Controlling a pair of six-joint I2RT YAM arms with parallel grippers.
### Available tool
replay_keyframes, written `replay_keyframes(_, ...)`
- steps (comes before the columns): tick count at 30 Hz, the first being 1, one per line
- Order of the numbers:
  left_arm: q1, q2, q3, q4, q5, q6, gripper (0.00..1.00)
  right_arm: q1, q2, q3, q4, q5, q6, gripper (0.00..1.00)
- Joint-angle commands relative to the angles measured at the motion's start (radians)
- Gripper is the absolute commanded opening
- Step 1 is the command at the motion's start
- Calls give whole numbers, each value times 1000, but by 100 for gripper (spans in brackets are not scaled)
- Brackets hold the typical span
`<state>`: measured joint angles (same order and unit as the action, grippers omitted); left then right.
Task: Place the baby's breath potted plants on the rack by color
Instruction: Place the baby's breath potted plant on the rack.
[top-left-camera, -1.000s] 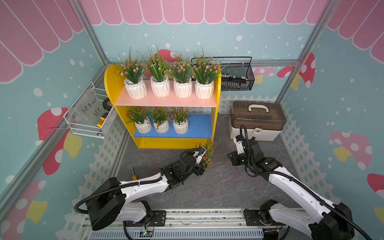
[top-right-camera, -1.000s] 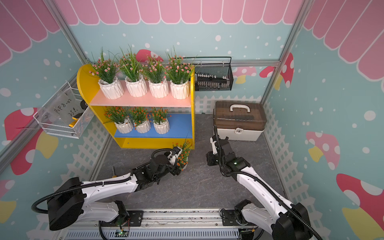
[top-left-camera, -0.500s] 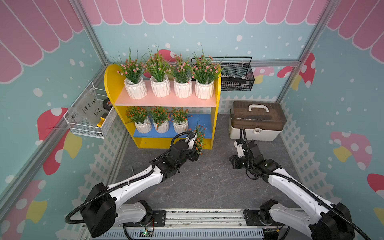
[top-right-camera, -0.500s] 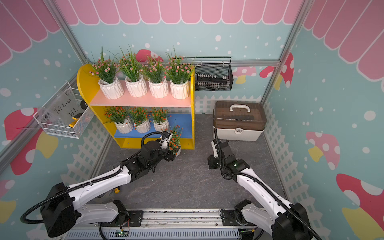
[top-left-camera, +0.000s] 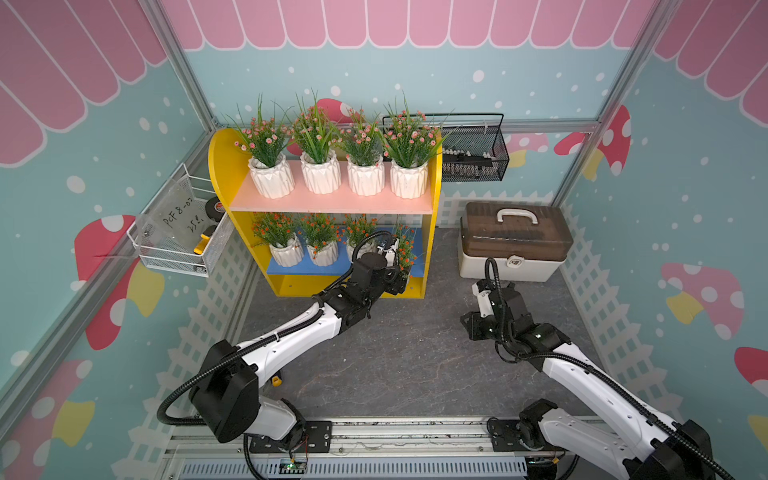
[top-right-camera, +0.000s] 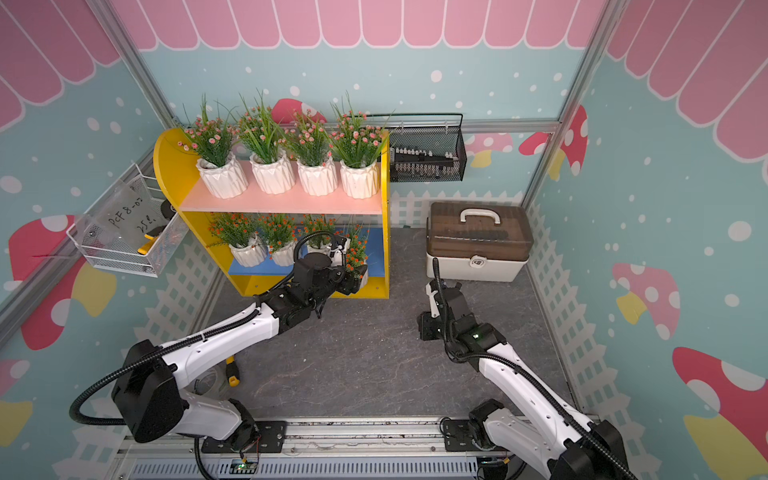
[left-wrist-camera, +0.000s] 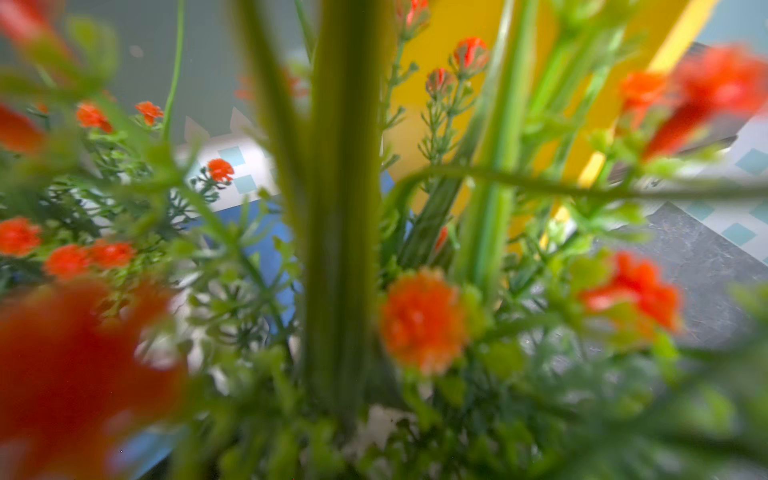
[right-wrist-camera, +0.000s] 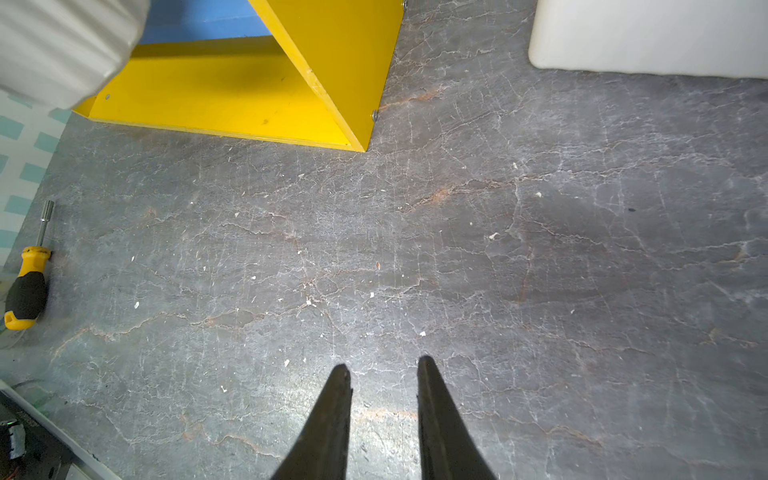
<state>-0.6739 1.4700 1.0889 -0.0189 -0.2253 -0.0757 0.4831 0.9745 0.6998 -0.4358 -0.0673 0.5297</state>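
The rack (top-left-camera: 220, 166) stands at the back left. Its pink upper board (top-left-camera: 332, 203) carries several pink-blossomed baby's breath potted plants (top-left-camera: 320, 141) in a row. Three orange-red ones (top-left-camera: 318, 232) sit on the blue lower board (top-left-camera: 299, 270). My left gripper (top-left-camera: 401, 272) is shut on a further orange-red plant (top-left-camera: 405, 249) at the right end of that lower board, beside the yellow side panel. Blurred orange blossoms (left-wrist-camera: 422, 320) and green blades fill the left wrist view and hide the jaws. My right gripper (right-wrist-camera: 382, 363) hovers open over the bare floor, holding nothing.
A brown-lidded white toolbox (top-left-camera: 513, 245) sits right of the rack, just beyond my right gripper (top-left-camera: 496, 286). A black mesh basket (top-left-camera: 473, 162) hangs on the back wall and a white wire basket (top-left-camera: 183, 237) on the left wall. A yellow-handled screwdriver (right-wrist-camera: 27, 286) lies near the left fence.
My left arm has carried the orange-red plant from just in front of the rack back to the right end of the rack's lower board. The right arm has barely moved.
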Motion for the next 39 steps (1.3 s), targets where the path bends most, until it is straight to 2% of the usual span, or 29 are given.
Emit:
replay_keyframes(1, 10, 22, 93, 67, 10, -9, 70, -5, -23, -19, -28, 14, 7, 27)
replay_keyframes(18, 33, 217, 264, 92, -72, 29, 70, -5, -62, -63, -27, 3, 27, 27)
replay_keyframes(39, 74, 381, 413, 70, -58, 1, 70, -6, -75, -77, -36, 19, 28, 28)
